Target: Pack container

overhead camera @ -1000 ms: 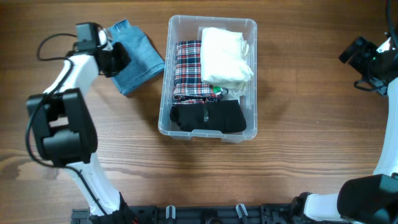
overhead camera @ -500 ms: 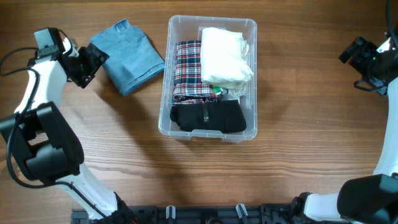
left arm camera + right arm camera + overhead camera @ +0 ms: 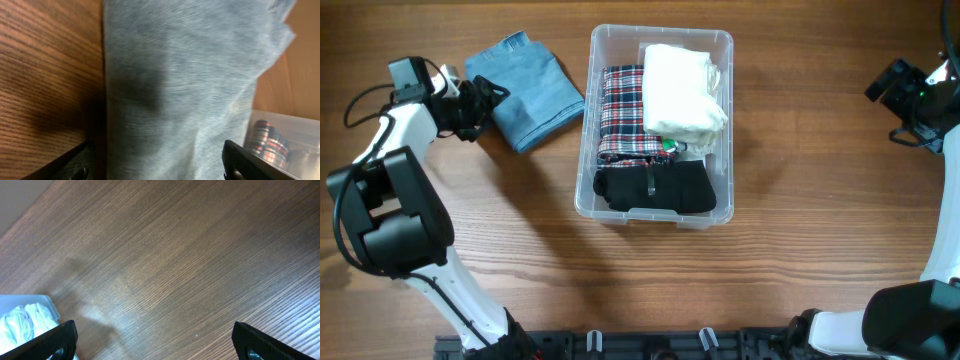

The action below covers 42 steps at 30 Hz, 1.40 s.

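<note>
The container [image 3: 582,182], a clear plastic bin, stands at the table's middle and holds a plaid cloth [image 3: 623,108], a white cloth [image 3: 682,88] and a black cloth [image 3: 656,188]. A folded blue denim cloth [image 3: 532,90] lies on the table just left of it. My left gripper [image 3: 480,102] is open at that cloth's left edge. In the left wrist view the denim cloth [image 3: 180,85] fills the space between the wide-apart fingers of the left gripper [image 3: 160,169], and the container's corner [image 3: 292,145] shows at the right. My right gripper [image 3: 898,88] hangs open over bare wood at the far right.
In the right wrist view the right gripper [image 3: 162,347] is over wooden tabletop [image 3: 180,255], with the container's corner [image 3: 30,300] and the white cloth [image 3: 20,322] at lower left. A black rail [image 3: 640,345] runs along the table's front edge.
The left gripper let go and opened, swung left off the denim cloth, then came back to its left edge. The cloth stayed put. The right arm has not moved.
</note>
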{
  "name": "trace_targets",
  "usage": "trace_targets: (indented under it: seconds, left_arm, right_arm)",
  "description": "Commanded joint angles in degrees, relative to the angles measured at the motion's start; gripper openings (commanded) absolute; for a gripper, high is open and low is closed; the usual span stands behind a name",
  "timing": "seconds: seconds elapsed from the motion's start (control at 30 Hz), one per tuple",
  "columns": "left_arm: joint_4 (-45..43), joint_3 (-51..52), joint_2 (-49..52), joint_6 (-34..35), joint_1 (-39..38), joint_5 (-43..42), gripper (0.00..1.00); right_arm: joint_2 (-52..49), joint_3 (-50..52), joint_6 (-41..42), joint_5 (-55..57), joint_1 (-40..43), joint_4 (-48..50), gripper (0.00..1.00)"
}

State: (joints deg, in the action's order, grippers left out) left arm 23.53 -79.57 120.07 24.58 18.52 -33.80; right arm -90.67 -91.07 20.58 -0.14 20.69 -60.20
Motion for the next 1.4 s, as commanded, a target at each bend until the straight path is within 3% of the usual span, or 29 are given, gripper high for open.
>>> trace_targets:
  seconds: [0.0,1.07,1.17,1.37]
  left_arm:
    - [0.5,0.7,2.8,0.6,0.6,-1.5,0.80]
    - [-7.6,0.7,10.5,4.4,-2.3,-7.0,0.76]
    - [-7.6,0.7,10.5,4.4,-2.3,-6.1,0.67]
    - [-7.0,0.7,10.5,4.4,-2.2,-5.1,0.14]
  right_arm:
    - [-0.4,-0.7,0.5,0.2,0.1,0.2,1.00]
    - [-0.4,-0.7,0.5,0.2,0.1,0.2,1.00]
    - [-0.4,-0.7,0.5,0.2,0.1,0.2,1.00]
    - [-0.4,-0.7,0.5,0.2,0.1,0.2,1.00]
